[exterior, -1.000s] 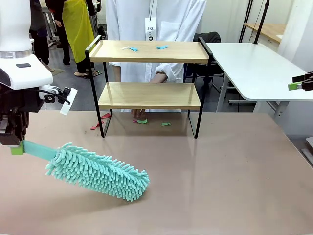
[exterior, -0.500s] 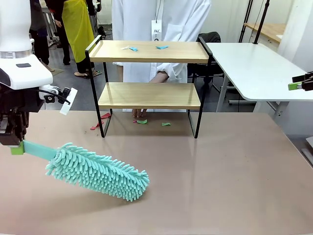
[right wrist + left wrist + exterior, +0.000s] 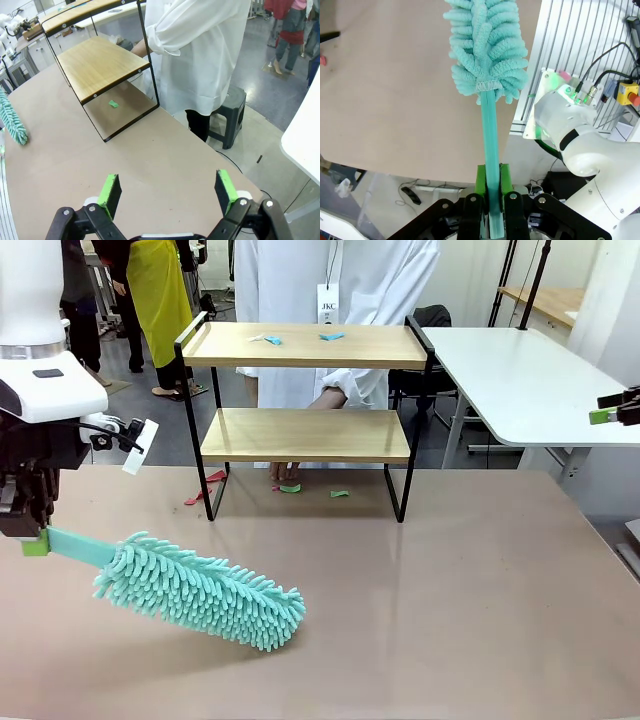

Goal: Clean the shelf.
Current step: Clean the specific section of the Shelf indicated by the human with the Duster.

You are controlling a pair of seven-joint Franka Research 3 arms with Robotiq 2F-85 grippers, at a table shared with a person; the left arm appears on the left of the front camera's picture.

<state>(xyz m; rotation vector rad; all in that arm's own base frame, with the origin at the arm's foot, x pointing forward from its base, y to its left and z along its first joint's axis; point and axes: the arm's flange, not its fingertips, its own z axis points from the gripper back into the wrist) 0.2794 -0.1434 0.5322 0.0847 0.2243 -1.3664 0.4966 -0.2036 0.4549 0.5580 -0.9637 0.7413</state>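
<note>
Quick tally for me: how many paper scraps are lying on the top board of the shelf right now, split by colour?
blue scraps: 2
white scrap: 1
Total: 3, all on the top board of the shelf.

Two-tier wooden shelf [image 3: 305, 435], upright, paper scraps [image 3: 272, 339]

person [image 3: 375, 280]: shifted right behind shelf [image 3: 305, 435] | badge [image 3: 327, 302]: moved along

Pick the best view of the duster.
Front view: the whole duster shows side-on, handle to tip. Left wrist view looks along its handle, clamped in the left gripper, head foreshortened. Right wrist view catches part of the head at its left edge.
</note>
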